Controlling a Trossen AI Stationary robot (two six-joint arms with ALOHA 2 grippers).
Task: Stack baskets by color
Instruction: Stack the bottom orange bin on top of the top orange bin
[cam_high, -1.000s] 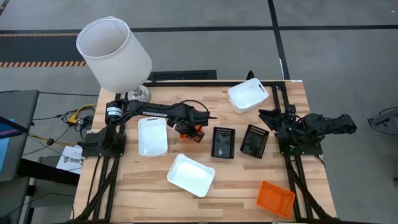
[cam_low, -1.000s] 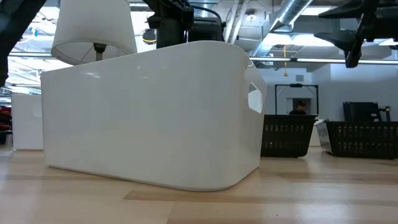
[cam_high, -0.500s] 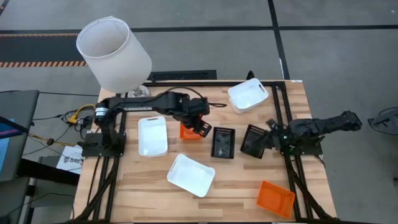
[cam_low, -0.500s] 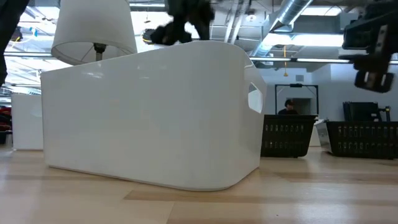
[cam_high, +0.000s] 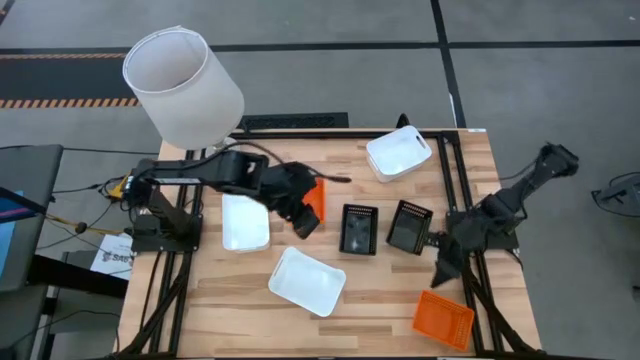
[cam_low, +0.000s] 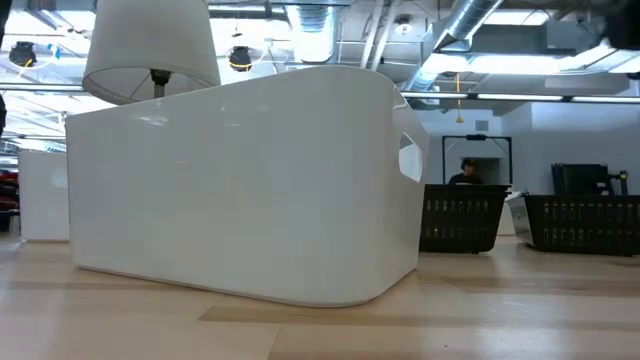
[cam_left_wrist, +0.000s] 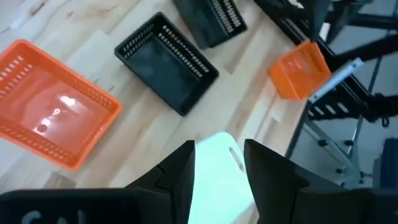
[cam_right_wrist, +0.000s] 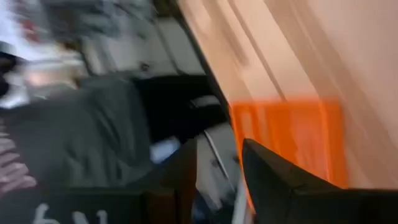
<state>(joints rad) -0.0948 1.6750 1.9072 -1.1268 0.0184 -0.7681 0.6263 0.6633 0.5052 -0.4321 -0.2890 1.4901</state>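
While looking straight down on the table, can take the middle black basket (cam_high: 359, 229) as the mark for everything else. Finds the left gripper (cam_high: 300, 222) just left of that basket, hanging between an orange basket (cam_high: 314, 196) and a white basket (cam_high: 307, 281). Shows its fingers (cam_left_wrist: 180, 174) parted by a narrow gap with nothing between them, only white plastic below. Puts the orange basket left of the mark and slightly behind it, flat on the wood in the left wrist view, just beside the gripper and not held. Places a second white basket (cam_high: 245, 220) farther left of the mark, under the left arm, and a third (cam_high: 398, 153) behind the mark and to its right, near the table's corner. Sets a second black basket (cam_high: 409, 226) just right of the mark, apart from it and turned at a slant. Finds the right gripper (cam_high: 440, 270) farther right of the mark and in front of it, pointing down toward a second orange basket (cam_high: 443, 320), apart from it. Shows its fingers a little apart and empty, though blurred. Leaves the big white lampshade (cam_high: 183, 85) well behind the mark, to its left.
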